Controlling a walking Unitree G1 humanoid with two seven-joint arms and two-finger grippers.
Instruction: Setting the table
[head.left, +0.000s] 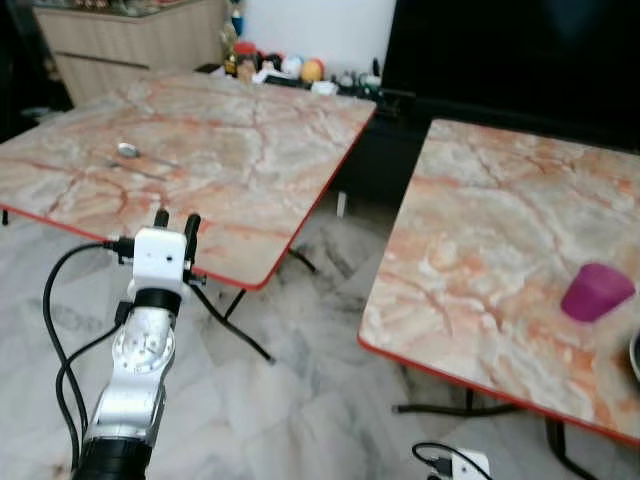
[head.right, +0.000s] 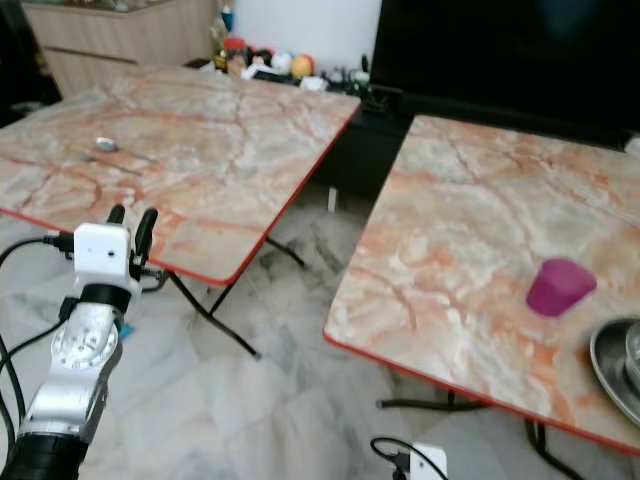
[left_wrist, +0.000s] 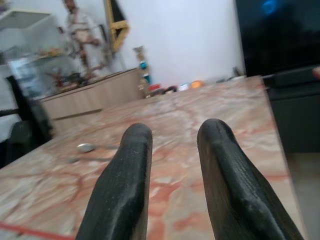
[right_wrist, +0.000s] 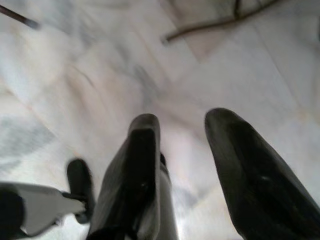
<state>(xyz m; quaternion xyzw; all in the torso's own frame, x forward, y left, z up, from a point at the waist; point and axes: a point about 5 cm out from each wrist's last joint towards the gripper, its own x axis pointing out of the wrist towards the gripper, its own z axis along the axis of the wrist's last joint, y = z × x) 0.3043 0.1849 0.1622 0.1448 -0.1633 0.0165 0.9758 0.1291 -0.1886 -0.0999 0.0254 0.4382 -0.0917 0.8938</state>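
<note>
A metal spoon lies on the left marble-patterned table. My left gripper is raised at that table's near edge, fingers open with nothing between them; the left wrist view looks past them across the tabletop to the spoon. A purple cup stands upright on the right table. Just right of it, by the near right corner, is a metal dish. My right gripper hangs open over the marble floor.
A floor gap with folding table legs separates the two red-edged tables. A black TV and a low shelf of small items stand behind. A statue stands far back on a wooden sideboard.
</note>
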